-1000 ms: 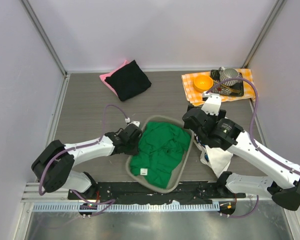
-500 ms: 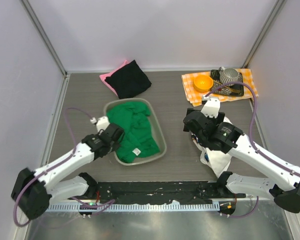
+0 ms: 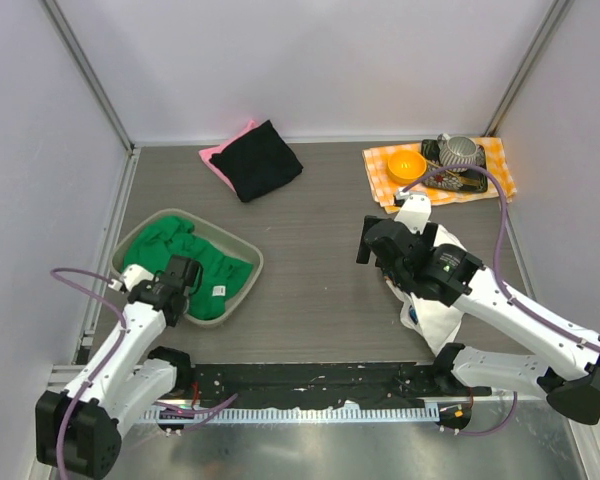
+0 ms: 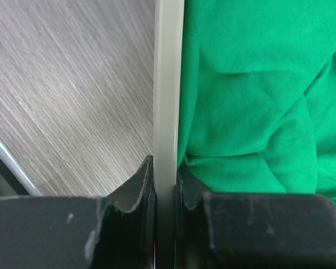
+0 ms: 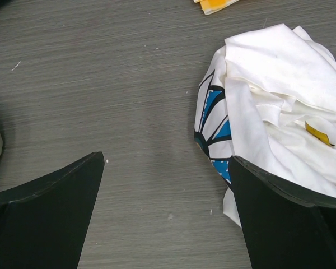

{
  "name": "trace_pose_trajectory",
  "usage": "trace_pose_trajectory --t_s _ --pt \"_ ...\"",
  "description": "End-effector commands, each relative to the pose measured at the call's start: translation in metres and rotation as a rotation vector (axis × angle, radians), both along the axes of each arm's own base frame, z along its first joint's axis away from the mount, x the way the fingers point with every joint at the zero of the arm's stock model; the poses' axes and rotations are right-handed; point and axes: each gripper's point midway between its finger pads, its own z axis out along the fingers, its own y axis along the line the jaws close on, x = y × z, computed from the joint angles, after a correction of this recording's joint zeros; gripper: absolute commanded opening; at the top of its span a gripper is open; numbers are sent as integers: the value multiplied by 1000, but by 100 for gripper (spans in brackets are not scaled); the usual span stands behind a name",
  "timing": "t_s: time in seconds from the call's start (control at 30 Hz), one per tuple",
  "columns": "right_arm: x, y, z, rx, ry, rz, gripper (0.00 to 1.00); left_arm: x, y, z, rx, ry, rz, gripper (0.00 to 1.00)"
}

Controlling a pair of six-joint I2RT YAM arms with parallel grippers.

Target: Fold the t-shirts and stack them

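Note:
A crumpled green t-shirt (image 3: 185,262) (image 4: 252,84) fills a grey tray (image 3: 245,252) at the table's left. My left gripper (image 3: 180,278) (image 4: 167,168) is shut on the tray's thin rim (image 4: 169,84), one finger outside and one inside against the green cloth. My right gripper (image 3: 373,243) (image 5: 167,159) hangs open over bare table, with nothing between its fingers. Just right of it lies a bunched white t-shirt with blue daisy print (image 5: 280,84) (image 3: 435,315), partly under the right arm. A folded black t-shirt (image 3: 265,160) rests on a pink one (image 3: 216,157) at the back.
At the back right an orange-and-white checked cloth (image 3: 485,180) carries an orange bowl (image 3: 407,163), a metal cup (image 3: 459,152) and a dark tray (image 3: 466,181). Enclosure walls close the left, right and rear sides.
My left arm has dragged the tray with the green t-shirt from the table's middle to the left side, swinging it round. The right gripper has barely shifted and stays open.

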Motion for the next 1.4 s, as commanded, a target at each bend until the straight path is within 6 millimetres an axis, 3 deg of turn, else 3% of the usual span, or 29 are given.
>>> trace_pose_trajectory --t_s 0.0,0.13,0.33,0.5,0.53,0.6,0.63,0.73,0.8,1.03,1.13,1.33,1.37 --pt "2 5 17 46 -41 27 100 12 20 -4 -12 -52 156 0" --pt "0 5 12 46 -32 33 100 11 27 -22 -103 -23 228 0" --pt "-2 9 0 52 -12 55 100 8 67 -37 -170 43 361 0" --pt "-3 10 -12 40 3 65 100 10 97 -32 -175 58 400 1" --pt "-2 11 -13 43 -1 66 100 12 99 -30 -177 52 400 4" --pt "-2 12 -20 30 8 72 100 20 101 -25 -190 37 386 40" --pt "0 14 -24 24 15 73 100 22 101 -24 -192 32 384 71" --pt "1 17 -29 16 22 76 100 29 105 -7 -183 2 378 98" --pt "3 16 -29 5 17 71 100 35 107 7 -172 -34 370 100" --pt "11 17 -30 -45 13 65 100 52 83 47 -180 -187 233 100" --pt "13 17 -32 -64 17 62 100 61 58 60 -161 -227 99 100" --pt "16 18 -34 -81 22 57 100 92 -16 64 -227 -211 -261 100" --pt "16 19 -35 -81 27 59 100 99 -38 60 -235 -181 -349 100"
